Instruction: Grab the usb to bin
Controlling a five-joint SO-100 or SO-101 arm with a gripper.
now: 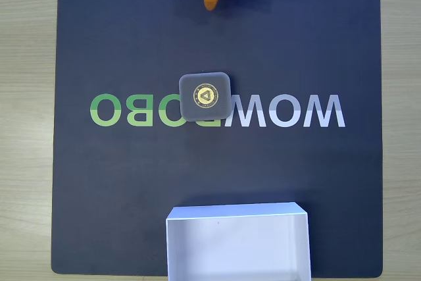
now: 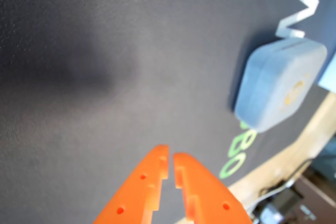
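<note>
- Usb (image 1: pixel 205 97) lies flat mid-mat, well apart from the bin (image 1: pixel 237 241), leaving room for a grasp from above
- Tool (image 2: pixel 170 158) hovers empty, nearly closed

One usb (image 1: pixel 205 96) lies on one dark mat (image 1: pixel 118 189), and the wrist view shows that same single block (image 2: pixel 280 84) and no second of its kind. One white bin (image 1: pixel 237 241) sits at the mat's lower edge in the fixed view. One orange gripper (image 2: pixel 170 157) is in view, with two fingers (image 2: pixel 142 187) that meet at the tips; the mat carries one printed word in seven letters, four green (image 1: pixel 135 110) and three white (image 1: pixel 293 111).
</note>
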